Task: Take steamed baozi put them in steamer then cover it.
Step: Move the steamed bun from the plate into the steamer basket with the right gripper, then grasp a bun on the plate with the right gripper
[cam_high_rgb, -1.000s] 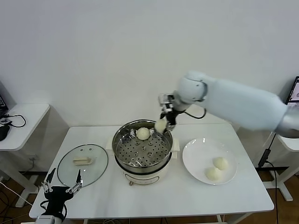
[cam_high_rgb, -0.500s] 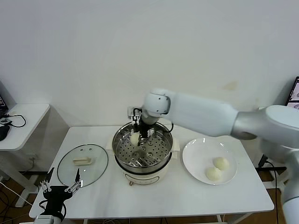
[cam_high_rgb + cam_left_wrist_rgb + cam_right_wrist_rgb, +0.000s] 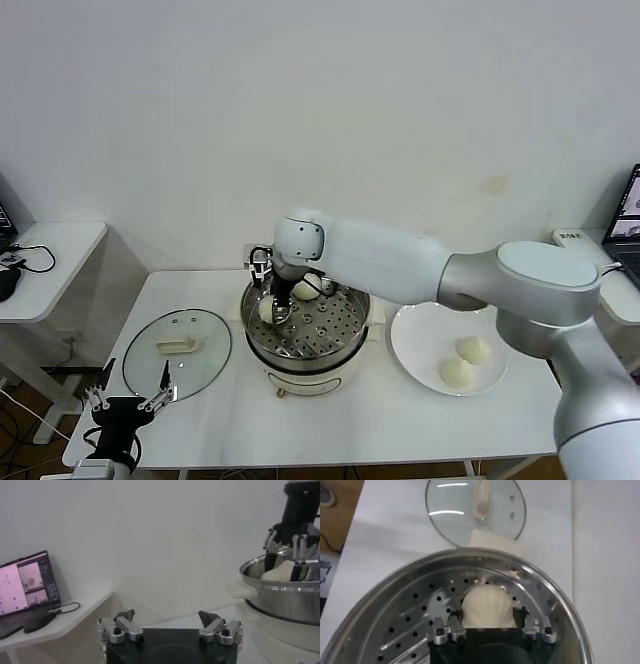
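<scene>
1. Right now the right gripper [image 3: 270,300] is reaching down into the left side of the steamer [image 3: 345,345], with its arm stretching across from the right of the scene.
2. Its fingers [image 3: 451,630] stand on either side of a steamed baozi [image 3: 487,607] that sits on the perforated tray; in the right wrist view the bun lies between the two jaws, which look parted rather than pressed into it, though contact cannot be told for sure.
3. A second bun [image 3: 307,289] rests on the tray toward the far side of the pot, just beside the gripper.
4. Two more buns [image 3: 473,350] [image 3: 457,372] lie close together on the white plate [image 3: 420,335], which sits on the table [image 3: 400,420] to the right of the steamer.
5. The cover [image 3: 177,352] lies flat on the table to the left of the steamer, its cream handle [image 3: 174,345] facing up, near the pot's rim but apart from it.
6. The left gripper [image 3: 130,402] is held level, well above the near left edge of the table, near the cover, with its fingers spread wide and nothing between them.
7. A small side table [image 3: 50,255] stands at the far left with a cable on it.
</scene>
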